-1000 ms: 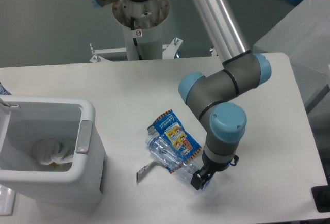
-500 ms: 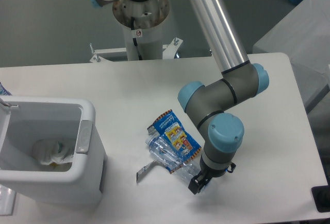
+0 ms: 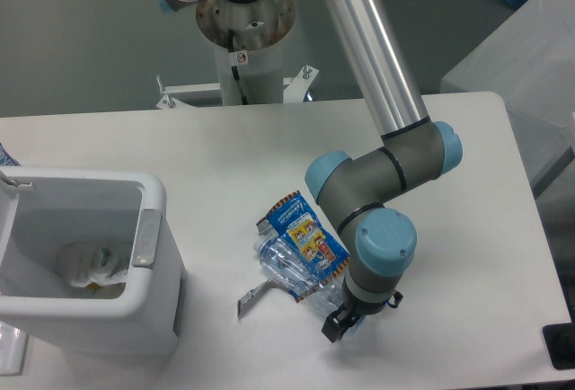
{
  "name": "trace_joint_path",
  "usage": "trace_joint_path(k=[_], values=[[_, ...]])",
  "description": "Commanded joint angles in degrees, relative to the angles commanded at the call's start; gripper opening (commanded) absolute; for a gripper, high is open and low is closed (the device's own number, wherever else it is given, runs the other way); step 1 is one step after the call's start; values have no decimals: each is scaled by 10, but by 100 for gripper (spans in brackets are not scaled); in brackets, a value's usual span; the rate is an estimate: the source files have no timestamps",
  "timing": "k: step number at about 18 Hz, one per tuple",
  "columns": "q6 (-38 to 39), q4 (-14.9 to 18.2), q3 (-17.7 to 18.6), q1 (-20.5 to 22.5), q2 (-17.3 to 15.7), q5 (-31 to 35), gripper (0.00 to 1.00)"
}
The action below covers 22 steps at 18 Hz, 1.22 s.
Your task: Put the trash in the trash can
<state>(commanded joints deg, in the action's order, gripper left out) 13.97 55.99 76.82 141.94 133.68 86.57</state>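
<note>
Pick-up step: gripper (image 3: 335, 328) down at the clear crushed plastic bottle's (image 3: 289, 274) four-o'clock end, jaws' state unreadable; next, a firm grasp, then lift toward the white rectangular plastic bin (image 3: 153, 199) at nine o'clock.

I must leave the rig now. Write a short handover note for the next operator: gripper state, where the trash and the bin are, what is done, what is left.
Gripper: low at the table, at the right end of the clear plastic bottle; open or shut cannot be told.
Blue foil snack wrapper: lies partly under the bottle, mid-table.
White rectangular trash can: at the table's left, with crumpled pale material inside.
Done: neither item is in the can.
Left: grasp and drop both in.
</note>
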Motion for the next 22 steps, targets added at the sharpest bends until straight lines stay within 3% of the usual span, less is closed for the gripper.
trace_joint_path(k=[4,12,22], values=[[0,0,0,0,0,0,99],[0,0,4,-1,-3,-1,76],[0,0,4,-2,-4,-1,71]])
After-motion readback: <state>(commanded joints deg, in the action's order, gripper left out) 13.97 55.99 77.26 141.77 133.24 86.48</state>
